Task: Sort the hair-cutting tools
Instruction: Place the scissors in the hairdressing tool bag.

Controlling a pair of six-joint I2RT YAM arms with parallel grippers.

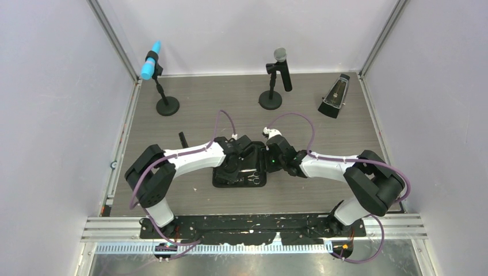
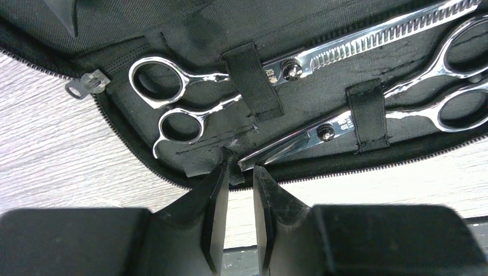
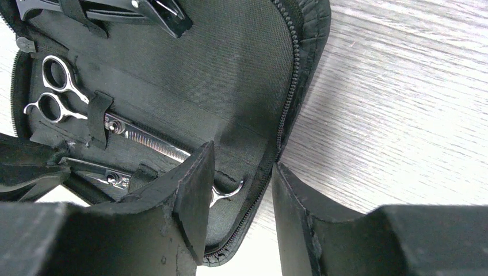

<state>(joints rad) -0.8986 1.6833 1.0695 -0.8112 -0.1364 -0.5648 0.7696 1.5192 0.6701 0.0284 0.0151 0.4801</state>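
Note:
The black zip case (image 1: 221, 179) lies open at the table's middle. Two silver scissors (image 1: 253, 174) sit inside it under elastic straps. In the left wrist view the toothed scissors (image 2: 368, 43) lie above the plain scissors (image 2: 326, 132). My left gripper (image 2: 241, 169) is at the case's near rim, its jaws a narrow gap apart with the plain blade's tip just ahead. My right gripper (image 3: 241, 158) is open and straddles the zip edge of the case (image 3: 230, 69). A black clip (image 3: 155, 11) is strapped into the case's other half. A small black piece (image 1: 183, 140) lies left of the case.
Two microphones on round bases stand at the back, a blue one (image 1: 152, 63) at the left and a grey one (image 1: 280, 63) in the middle. A dark metronome (image 1: 335, 98) stands at the back right. Walls close in three sides.

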